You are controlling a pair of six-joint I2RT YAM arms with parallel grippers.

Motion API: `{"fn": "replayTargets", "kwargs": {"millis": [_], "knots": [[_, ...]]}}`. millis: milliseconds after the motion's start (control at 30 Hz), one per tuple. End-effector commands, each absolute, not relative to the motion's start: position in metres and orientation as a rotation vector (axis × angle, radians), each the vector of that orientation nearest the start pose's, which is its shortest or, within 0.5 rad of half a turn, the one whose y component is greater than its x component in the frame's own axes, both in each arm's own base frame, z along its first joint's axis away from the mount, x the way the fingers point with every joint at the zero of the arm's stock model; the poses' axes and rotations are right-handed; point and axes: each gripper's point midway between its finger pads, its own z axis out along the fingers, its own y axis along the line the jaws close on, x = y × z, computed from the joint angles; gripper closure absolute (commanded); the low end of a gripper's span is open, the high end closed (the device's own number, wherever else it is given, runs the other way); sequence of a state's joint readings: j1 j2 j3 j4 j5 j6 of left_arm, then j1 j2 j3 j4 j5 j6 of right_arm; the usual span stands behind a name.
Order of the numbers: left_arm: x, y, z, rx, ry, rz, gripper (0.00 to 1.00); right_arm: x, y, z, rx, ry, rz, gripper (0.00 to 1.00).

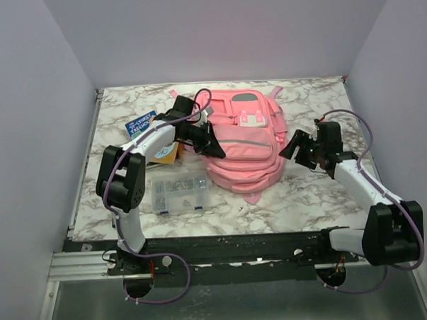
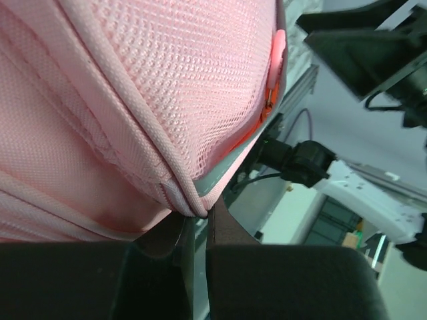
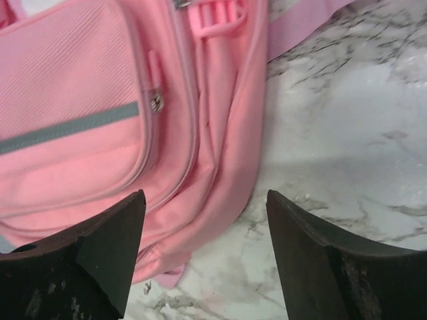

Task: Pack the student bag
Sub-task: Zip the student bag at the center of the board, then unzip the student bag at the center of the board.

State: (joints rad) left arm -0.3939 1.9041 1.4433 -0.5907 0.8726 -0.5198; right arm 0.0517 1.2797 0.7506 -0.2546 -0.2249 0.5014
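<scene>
Three items, a book (image 1: 141,124), an orange-edged item and a clear box (image 1: 178,193), lie left of the student bag (image 1: 245,155) on the desk (image 1: 307,191), seemingly unpacked. The left fingers (image 1: 211,142) clench its edge, and the right fingers (image 1: 292,146) hang released beside it.

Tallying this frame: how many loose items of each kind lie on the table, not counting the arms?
student bag: 1
clear compartment box: 1
blue printed booklet: 1
orange-edged item, partly hidden: 1
Total: 4
</scene>
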Motion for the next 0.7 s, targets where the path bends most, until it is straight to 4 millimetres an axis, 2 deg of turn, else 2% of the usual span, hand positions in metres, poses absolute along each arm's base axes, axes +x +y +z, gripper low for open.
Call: {"fn": "replayTargets", "kwargs": {"millis": [0,133,233,433,500,567,667], "knots": [[0.319,-0.318,0.217,0.133,2.518,-1.695,1.00,0.306,0.116,0.133,0.252,2.281,0.720,0.24],[0.337,-0.327,0.240,-0.001,2.504,-1.694,1.00,0.283,0.158,0.155,-0.005,2.232,0.669,0.24],[0.343,-0.336,0.256,-0.024,2.500,-1.723,1.00,0.272,0.182,0.160,-0.152,2.207,0.570,0.24],[0.333,-0.348,0.251,0.028,2.543,-1.725,1.00,0.259,0.211,0.161,-0.453,2.110,0.223,0.23],[0.329,-0.350,0.250,0.051,2.548,-1.740,1.00,0.257,0.214,0.160,-0.539,2.047,0.028,0.21],[0.326,-0.350,0.250,0.087,2.544,-1.751,1.00,0.261,0.208,0.157,-0.559,2.008,-0.187,0.19],[0.321,-0.347,0.247,0.111,2.548,-1.748,1.00,0.267,0.214,0.151,-0.615,1.977,-0.318,0.17]]}}
